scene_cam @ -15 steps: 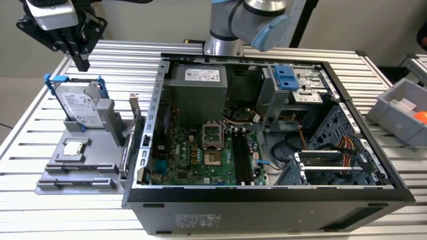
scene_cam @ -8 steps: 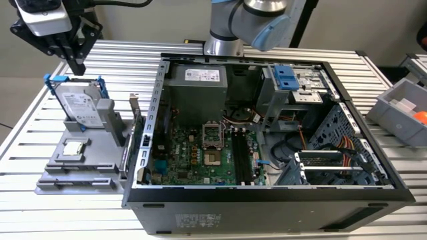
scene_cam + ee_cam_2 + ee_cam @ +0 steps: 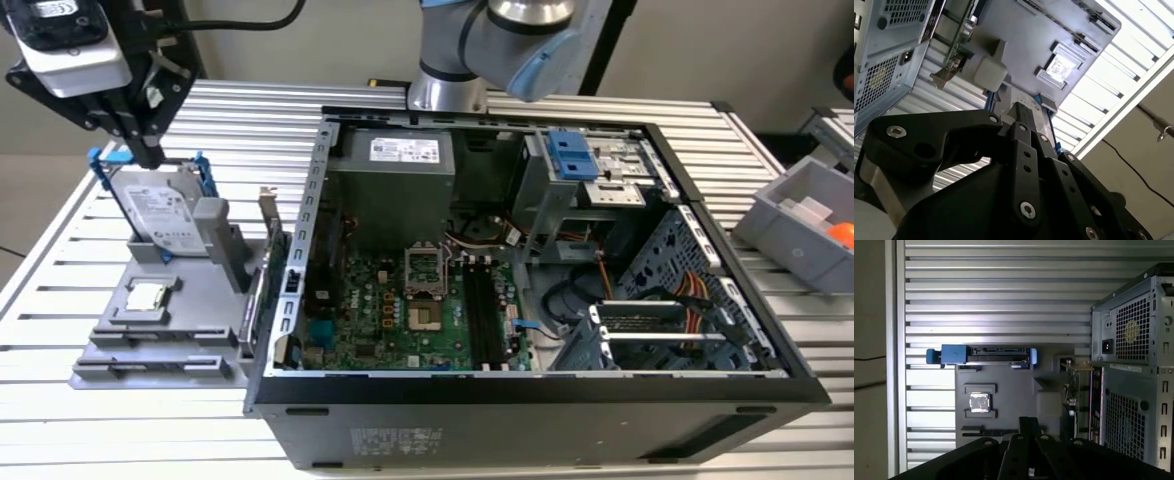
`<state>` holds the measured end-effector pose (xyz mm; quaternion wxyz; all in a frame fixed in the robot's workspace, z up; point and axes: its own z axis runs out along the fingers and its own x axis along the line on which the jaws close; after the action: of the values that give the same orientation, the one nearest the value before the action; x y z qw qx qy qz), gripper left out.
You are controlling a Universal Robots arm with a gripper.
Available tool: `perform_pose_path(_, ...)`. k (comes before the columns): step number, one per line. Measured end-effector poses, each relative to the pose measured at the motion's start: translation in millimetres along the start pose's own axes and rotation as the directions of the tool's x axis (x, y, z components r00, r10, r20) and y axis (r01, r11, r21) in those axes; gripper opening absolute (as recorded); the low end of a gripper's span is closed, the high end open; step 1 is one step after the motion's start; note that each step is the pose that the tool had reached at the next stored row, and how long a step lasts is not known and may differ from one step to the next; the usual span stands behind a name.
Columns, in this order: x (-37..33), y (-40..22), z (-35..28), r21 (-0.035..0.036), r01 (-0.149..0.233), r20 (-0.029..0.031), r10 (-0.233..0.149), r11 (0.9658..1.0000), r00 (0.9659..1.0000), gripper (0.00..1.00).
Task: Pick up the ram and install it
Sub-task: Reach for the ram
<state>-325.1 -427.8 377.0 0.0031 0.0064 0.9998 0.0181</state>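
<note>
Above the hard drive [image 3: 167, 215], at the exterior view's far left, the gripper [image 3: 144, 152] hangs with its two fingers drawn together to a point and nothing between them, well apart from the part it is meant to take. The ram [image 3: 278, 280] appears to be the thin dark stick in the low slotted holders at the front of the grey fixture tray [image 3: 120, 350]; the first wrist view shows it edge-on [image 3: 1072, 387] near the gripper's fingers. I can tell it from the metal-bracketed card at the tray's right side. The main risk, as I judge it, is the low holder: a finger lowered out of line could catch it, and a claw that reaches the board unopened would press on its top edge instead of straddling it. A grip taken off-centre on so narrow a stick could let it tilt, and a tilted board would jam at the black memory slots [image 3: 483, 310] on the motherboard. The CPU chip [image 3: 147, 295], lying flat farther back on the tray, could be knocked by a low sideways pass.
</note>
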Motion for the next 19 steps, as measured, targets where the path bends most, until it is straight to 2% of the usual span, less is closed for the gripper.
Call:
perform_pose_path(5,0.8,-8.8,1.7,0.0,0.0,-0.0002,0.0,1.0,1.0,0.0)
perform_pose_path(19,8.3,-24.8,7.2,0.0,0.0,-0.0003,0.0,1.0,1.0,0.0)
